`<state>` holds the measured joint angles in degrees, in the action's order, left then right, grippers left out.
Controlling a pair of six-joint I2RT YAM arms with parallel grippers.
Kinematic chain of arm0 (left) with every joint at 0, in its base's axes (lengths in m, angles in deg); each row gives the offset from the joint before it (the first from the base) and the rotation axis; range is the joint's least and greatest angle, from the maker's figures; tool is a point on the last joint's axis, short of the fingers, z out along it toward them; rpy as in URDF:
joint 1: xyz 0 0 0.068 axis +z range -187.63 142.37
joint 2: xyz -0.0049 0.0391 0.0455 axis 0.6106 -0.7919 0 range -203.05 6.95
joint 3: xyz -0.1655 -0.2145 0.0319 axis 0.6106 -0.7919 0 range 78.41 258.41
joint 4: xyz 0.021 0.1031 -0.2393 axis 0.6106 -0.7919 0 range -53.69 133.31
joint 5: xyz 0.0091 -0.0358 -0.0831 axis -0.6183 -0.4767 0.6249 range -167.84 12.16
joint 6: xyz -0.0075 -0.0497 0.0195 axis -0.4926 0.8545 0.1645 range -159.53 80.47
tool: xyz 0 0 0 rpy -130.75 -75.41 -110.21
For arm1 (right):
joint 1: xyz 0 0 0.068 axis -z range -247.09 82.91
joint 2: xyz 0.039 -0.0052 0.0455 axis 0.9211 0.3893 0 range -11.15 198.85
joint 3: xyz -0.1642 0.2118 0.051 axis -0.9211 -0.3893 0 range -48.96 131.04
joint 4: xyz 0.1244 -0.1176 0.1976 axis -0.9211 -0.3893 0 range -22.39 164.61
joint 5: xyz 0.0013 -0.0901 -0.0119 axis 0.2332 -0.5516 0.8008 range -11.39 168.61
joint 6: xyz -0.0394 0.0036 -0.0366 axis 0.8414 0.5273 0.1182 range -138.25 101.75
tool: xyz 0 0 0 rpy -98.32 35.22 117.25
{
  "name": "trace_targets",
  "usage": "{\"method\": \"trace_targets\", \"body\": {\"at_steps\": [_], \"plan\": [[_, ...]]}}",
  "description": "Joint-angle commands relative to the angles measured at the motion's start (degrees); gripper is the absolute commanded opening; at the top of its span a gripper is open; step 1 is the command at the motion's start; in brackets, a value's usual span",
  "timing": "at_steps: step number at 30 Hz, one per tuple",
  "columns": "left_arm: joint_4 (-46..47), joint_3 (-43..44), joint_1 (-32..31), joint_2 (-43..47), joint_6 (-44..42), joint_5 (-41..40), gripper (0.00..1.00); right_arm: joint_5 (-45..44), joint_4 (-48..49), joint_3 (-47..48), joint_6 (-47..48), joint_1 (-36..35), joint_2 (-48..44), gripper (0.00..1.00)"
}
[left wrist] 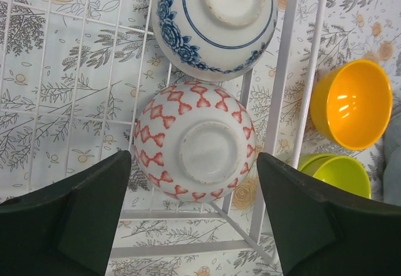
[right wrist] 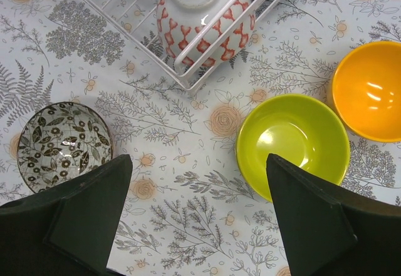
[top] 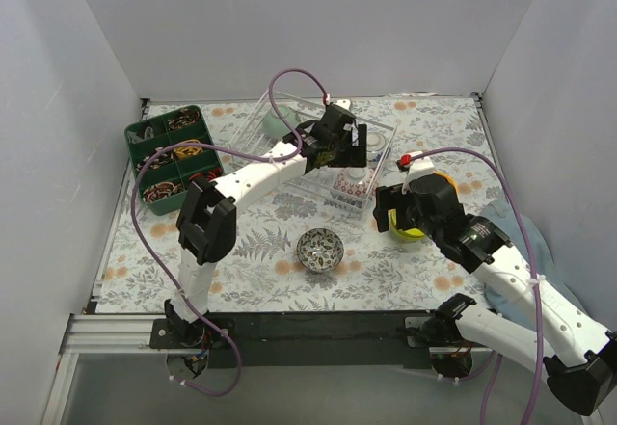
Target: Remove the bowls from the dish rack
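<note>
A lime bowl (right wrist: 292, 138), an orange bowl (right wrist: 369, 88) and a dark flowered bowl (right wrist: 62, 141) are already set on the desk (right wrist: 188, 238), a red-patterned bowl (left wrist: 194, 141) and a blue-flowered bowl (left wrist: 213, 19) are left upside down in the dish rack (left wrist: 279, 88), and the left pincer (left wrist: 193, 163) and right pincer (right wrist: 199, 160) are held wide apart, empty.

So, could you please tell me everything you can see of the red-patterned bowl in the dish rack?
The red-patterned bowl is small, round and glossy, apparently ceramic. It is white with rows of red diamond-like marks and a plain foot ring. It lies upside down, slightly tilted, inside the white wire dish rack near a corner, resting on the bars. The blue-and-white bowl sits right against it. The open left gripper hangs above it, a finger on either side, not touching it.
</note>
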<state>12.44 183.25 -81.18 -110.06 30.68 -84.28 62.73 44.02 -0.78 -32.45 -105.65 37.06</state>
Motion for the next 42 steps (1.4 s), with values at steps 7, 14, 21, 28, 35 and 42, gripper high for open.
{"method": "trace_targets", "body": {"at_steps": [7, 14, 21, 28, 35, 42], "plan": [[-2.44, 4.41, -3.91, -3.66, -6.93, -7.19, 0.80, 0.59, 0.44, 1.56, 0.31, 0.51, -0.04, 0.96], [-2.35, 4.68, -4.96, -6.30, -7.46, -10.69, 0.73, 0.85, 0.35, 1.12, -0.04, 0.60, -0.30, 0.96], [-1.03, 4.94, -6.02, -5.42, -9.83, -12.11, 0.50, 0.94, 0.35, 0.60, -0.13, 0.69, -0.92, 0.96], [-0.68, 5.38, -7.69, -2.79, -12.03, -13.95, 0.24, 0.94, 0.44, 0.77, -0.13, 0.69, -0.92, 0.96], [-0.33, 4.06, -8.31, -0.59, -15.01, -19.12, 0.21, 1.11, 0.35, 0.51, -0.04, 0.69, -0.92, 0.96], [1.16, 0.55, -7.78, -0.59, -17.13, -23.62, 0.21, 1.46, 0.44, 0.16, -0.22, 0.77, -1.10, 0.96]]}}
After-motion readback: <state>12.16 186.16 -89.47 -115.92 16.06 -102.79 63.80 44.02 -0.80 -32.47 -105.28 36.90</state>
